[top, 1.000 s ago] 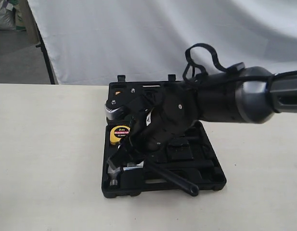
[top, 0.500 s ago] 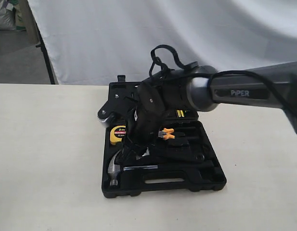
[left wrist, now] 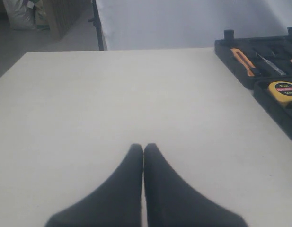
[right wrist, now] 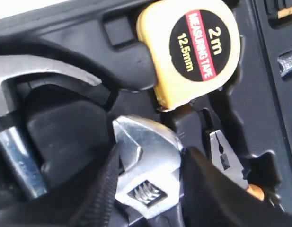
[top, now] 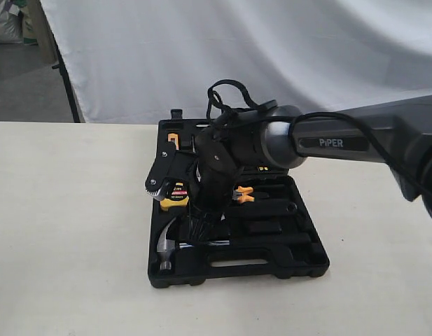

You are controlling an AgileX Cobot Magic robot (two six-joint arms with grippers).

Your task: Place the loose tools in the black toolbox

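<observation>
The black toolbox [top: 310, 241] lies open on the table. My right gripper [right wrist: 153, 191] is shut on the silver adjustable wrench [right wrist: 148, 163], its fingers [right wrist: 209, 189] pressed on both sides of the head. It holds the wrench low over the box's left part, between the claw hammer [right wrist: 22, 99] and the yellow tape measure [right wrist: 188, 52]. The hammer [top: 166, 246] lies in the front left recess. In the exterior view the right gripper [top: 197, 225] hides the wrench. My left gripper [left wrist: 143, 149] is shut on nothing above bare table. No black tape roll shows.
Orange-handled pliers [top: 242, 194] lie in the box behind the gripper, their steel tip [right wrist: 221, 156] next to the wrench head. The tape measure [top: 175, 196] sits at the box's left edge. An orange-handled tool [left wrist: 243, 61] rests in the lid half. A white backdrop [top: 272, 49] hangs behind.
My right arm has swung left and turned downward with the wrench, which stuck out over the front rim before. The hammer shows more fully now.
</observation>
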